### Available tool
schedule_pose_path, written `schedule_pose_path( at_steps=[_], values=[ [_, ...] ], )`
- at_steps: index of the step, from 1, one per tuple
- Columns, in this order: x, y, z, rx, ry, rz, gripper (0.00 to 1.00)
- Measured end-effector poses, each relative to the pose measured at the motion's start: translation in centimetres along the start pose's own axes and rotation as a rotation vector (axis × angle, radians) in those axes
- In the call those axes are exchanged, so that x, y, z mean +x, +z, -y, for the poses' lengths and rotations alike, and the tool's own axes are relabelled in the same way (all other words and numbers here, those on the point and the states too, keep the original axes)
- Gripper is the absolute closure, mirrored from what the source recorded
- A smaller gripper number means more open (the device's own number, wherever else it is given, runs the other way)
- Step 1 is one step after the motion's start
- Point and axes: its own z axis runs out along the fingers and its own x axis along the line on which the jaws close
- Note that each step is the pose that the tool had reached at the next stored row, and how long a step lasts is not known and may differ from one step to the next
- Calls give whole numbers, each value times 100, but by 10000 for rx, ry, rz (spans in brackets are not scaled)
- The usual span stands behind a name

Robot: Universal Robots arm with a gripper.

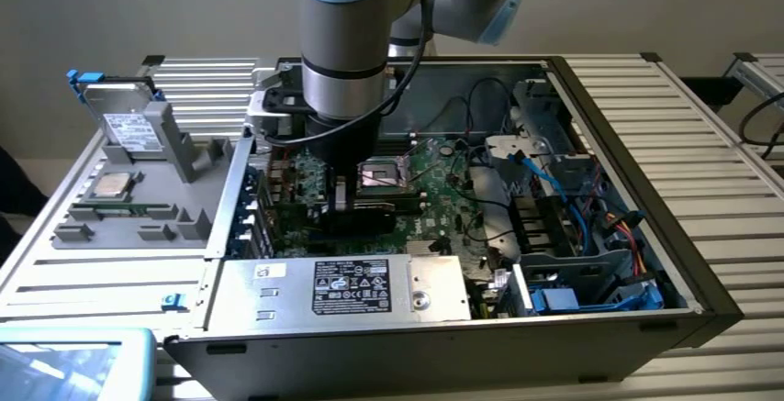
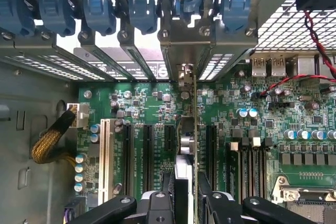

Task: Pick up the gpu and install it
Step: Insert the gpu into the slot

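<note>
My gripper [image 1: 348, 201] is down inside the open computer case [image 1: 686, 291], over the green motherboard [image 1: 435, 173]. It is shut on the gpu [image 1: 367, 216], which looks like a dark block below the wrist. In the wrist view the gpu [image 2: 195, 129] stands edge-on between my fingers [image 2: 157, 205], with the gripper [image 2: 186, 205] around its near end. Its silver bracket [image 2: 185, 51] reaches the rear slot openings under the blue latches [image 2: 142, 3]. The card lines up among the black expansion slots [image 2: 127, 150]. I cannot tell whether its edge sits in a slot.
A silver power supply [image 1: 349, 286] fills the case's near side. Blue and black cables [image 1: 576, 185] and drive bays lie at the exterior view's right. A grey fixture [image 1: 135, 204] with a hard drive [image 1: 123, 121] stands outside the case, at the exterior view's left. A yellow sleeved cable [image 2: 50, 142] lies beside the board.
</note>
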Motion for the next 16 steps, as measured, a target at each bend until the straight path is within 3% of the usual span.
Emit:
schedule_pose_path(
  at_steps=[16],
  values=[
    [-2,34,0,-4,92,8,72]
  ],
)
